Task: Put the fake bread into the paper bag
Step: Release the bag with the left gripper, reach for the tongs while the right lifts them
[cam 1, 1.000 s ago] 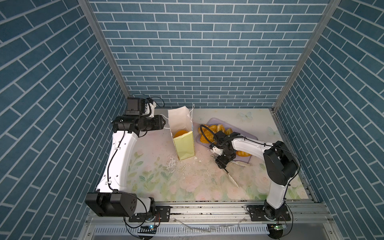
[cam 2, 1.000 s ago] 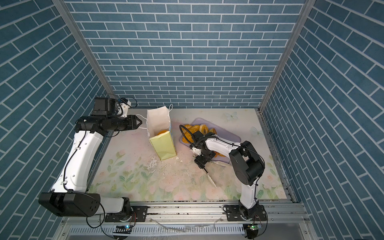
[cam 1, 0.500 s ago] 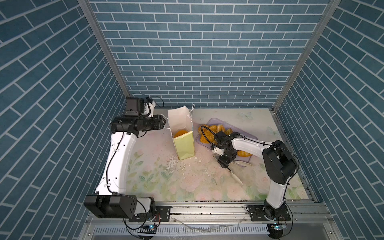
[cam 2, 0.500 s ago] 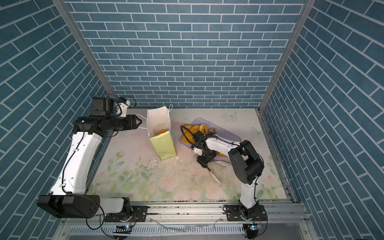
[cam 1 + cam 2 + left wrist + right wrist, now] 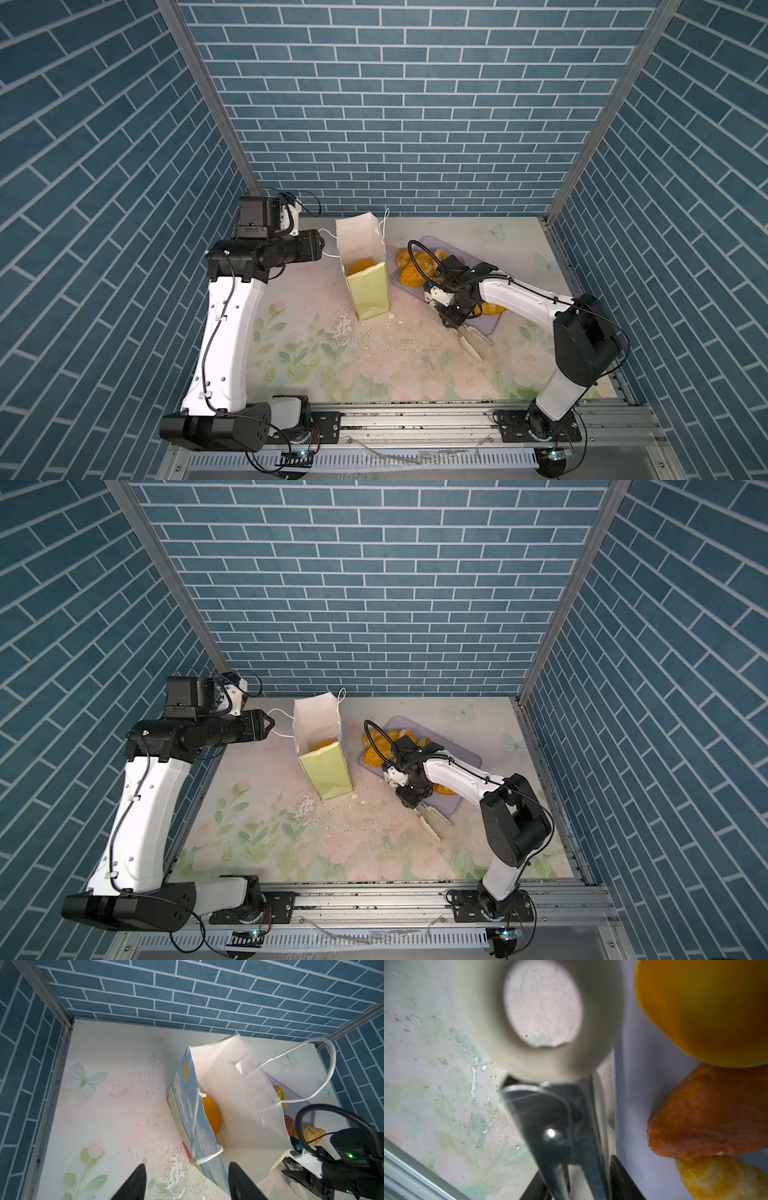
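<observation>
- We see the left gripper (image 5: 187, 1165) at the far left, jaws well apart and empty, just beside the paper bag's (image 5: 370, 295) cord handle (image 5: 195, 1126).
- The right gripper (image 5: 452, 323) has its jaws closed on metal tongs (image 5: 471, 343) at the lavender tray's (image 5: 488, 328) near edge.
- One fake bread (image 5: 360, 266) piece sits inside the upright bag; the others lie on the tray to its right.

The left hand (image 5: 187, 1164), fingers spread, faces the open paper bag (image 5: 228, 1088) with one fake bread (image 5: 212, 1113) inside
</observation>
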`<state>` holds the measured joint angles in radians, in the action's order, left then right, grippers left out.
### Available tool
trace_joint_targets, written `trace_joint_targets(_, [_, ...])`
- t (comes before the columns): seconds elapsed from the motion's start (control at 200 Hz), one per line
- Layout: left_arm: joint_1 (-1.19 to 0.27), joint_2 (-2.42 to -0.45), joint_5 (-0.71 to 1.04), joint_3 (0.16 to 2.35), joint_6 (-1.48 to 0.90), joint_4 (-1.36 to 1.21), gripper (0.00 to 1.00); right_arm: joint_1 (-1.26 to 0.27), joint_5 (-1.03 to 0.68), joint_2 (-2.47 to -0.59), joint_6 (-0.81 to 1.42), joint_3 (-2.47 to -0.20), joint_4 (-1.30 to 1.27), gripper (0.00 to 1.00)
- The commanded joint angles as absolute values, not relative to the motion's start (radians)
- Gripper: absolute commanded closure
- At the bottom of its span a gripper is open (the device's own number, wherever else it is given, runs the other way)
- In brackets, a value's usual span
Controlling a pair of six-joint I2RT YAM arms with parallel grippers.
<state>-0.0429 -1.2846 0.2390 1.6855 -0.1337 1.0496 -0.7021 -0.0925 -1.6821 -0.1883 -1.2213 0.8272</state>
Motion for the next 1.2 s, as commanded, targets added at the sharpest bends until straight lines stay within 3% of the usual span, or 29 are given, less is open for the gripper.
trace_joint_targets(0.0, [-0.08,-1.263,0.168,1.725,-0.11,1.098,0.35,-0.704,-0.139,-1.625,-0.191,-1.193,0.781,0.58])
trace_joint_targets(0.4, [-0.242,-1.194,0.084,1.762,-0.14,1.045,0.35,-0.682,-0.141,-1.433,-0.06,-1.112,0.531,0.6])
trace_joint_targets(0.665, [-0.334,-1.165,0.172,1.676,-0.155,0.921,0.34,-0.646,-0.177,-1.425,0.018,-1.181,0.462,0.6])
trace_joint_targets(0.88, [-0.501,-1.172,0.175,1.613,-0.124,0.812,0.35,-0.626,-0.231,-1.388,0.073,-1.219,0.415,0.6])
trace_joint_targets(1.195, [-0.759,-1.25,0.023,1.554,-0.063,0.734,0.34,-0.589,-0.288,-1.318,0.14,-1.239,0.367,0.59])
